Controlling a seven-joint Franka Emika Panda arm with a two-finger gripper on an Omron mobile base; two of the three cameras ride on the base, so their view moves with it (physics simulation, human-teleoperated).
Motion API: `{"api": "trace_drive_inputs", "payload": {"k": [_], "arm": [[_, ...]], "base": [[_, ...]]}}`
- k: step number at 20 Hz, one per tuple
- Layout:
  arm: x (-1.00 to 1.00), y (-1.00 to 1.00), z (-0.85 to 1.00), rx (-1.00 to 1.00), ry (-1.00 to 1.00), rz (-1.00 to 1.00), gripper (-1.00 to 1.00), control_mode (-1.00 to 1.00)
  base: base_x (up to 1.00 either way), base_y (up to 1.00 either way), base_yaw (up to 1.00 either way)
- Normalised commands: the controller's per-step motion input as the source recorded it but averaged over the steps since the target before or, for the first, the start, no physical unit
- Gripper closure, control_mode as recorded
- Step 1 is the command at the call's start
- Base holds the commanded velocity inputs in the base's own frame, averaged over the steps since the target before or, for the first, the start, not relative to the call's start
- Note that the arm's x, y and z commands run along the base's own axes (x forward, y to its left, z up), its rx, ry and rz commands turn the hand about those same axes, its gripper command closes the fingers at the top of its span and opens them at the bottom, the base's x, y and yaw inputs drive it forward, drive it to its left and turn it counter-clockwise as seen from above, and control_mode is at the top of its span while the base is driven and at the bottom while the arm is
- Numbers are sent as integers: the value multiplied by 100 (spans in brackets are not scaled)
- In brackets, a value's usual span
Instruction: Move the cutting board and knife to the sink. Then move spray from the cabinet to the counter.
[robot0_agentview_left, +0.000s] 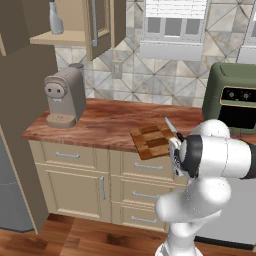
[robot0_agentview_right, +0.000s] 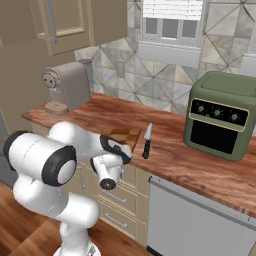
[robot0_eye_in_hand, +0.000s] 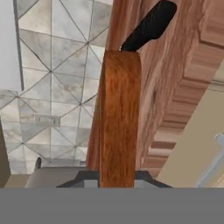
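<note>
Reddish counter (robot0_agentview_left: 100, 122) by coffee machine (robot0_agentview_left: 64, 97) | our gripper (robot0_eye_in_hand: 117, 183) clamped cutting board's (robot0_agentview_left: 152, 140) overhanging edge | board judged stiff, fairly heavy; knife (robot0_agentview_right: 146, 141) beside it, handle best.

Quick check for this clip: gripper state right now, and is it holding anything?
Gripper: shut on the cutting board, gripping its near edge at the counter front.

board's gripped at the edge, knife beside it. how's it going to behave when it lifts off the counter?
Cutting board looks like a rigid wooden slab, so it probably won't flex. The gripper is shut on one narrow edge, so the far end may sag or swivel. The knife lies beside it on the counter, so likely stays put.
</note>
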Motion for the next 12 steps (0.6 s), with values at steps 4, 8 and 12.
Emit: {"api": "trace_drive_inputs", "payload": {"k": [4, 8, 12], "arm": [[-37, 0, 100, -15, -14, 10, 100, -100], [-14, 0, 98, -12, -8, 10, 100, -100], [-1, 0, 100, -6, -6, 10, 100, -100]], "base": [[0, 0, 0], [0, 0, 0], [0, 0, 0]]}}
